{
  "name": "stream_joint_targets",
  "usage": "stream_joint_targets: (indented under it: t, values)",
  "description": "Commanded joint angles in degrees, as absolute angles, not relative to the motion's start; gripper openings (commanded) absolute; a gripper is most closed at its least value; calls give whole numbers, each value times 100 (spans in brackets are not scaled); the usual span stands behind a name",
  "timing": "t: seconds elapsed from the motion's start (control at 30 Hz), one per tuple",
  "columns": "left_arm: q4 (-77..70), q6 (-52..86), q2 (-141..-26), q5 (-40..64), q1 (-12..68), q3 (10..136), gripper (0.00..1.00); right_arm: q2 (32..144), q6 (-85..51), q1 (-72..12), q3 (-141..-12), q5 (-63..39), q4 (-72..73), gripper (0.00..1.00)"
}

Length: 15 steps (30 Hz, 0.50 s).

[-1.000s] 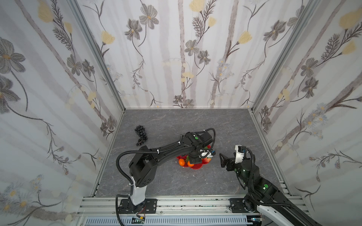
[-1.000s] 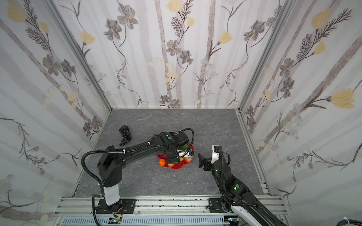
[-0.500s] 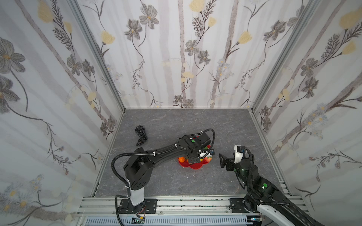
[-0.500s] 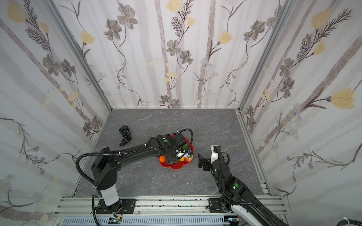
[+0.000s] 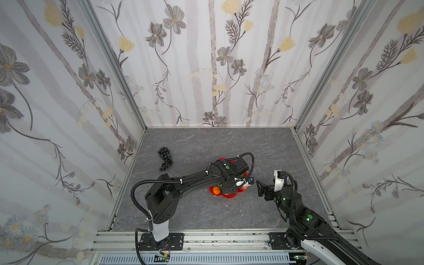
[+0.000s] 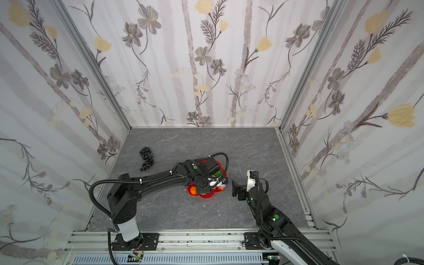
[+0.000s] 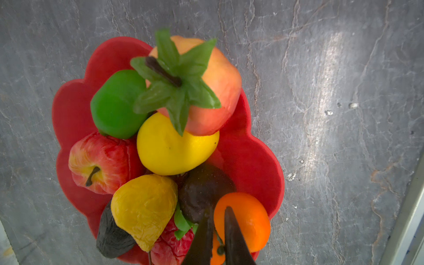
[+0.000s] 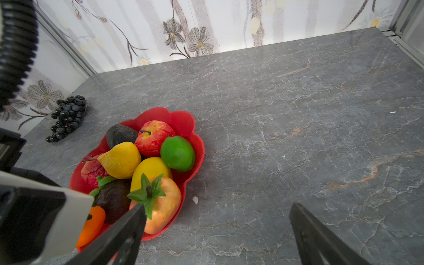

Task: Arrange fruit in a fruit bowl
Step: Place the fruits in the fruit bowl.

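Two arms reaching inward, one with jaws nearly together, one gaping.

The left arm [image 5: 183,181] stretches low from its base at the near edge, forward and toward the robot's right, with its wrist bent straight down. The left gripper [image 7: 217,210] points downward, its jaws nearly together with only a slim slit between them; whether they pinch anything cannot be made out. The right arm [image 5: 298,213] rises from the near right corner and leans toward the left wrist, near it but apart. The right gripper [image 8: 218,206] has its jaws spread wide and empty.
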State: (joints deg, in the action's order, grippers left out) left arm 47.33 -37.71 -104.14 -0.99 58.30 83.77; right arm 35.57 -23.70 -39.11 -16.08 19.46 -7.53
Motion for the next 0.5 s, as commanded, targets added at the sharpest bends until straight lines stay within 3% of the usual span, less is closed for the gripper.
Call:
stream_joint_targets:
  t: [0.0,0.2,0.47]
  values:
    - [4713,-3758,-10394,-4,5841,8367,17,3571,-2329,-3912,-1626,2013,-552,98]
    - [4645,-3618,-10254,-95,5836,8218,35,3577,-2329,-3911,-1630,2008,-536,98]
    - [4205,-3307,-9860,-133,5810,7961,46,3560,-2328,-3911,-1625,2013,-545,98]
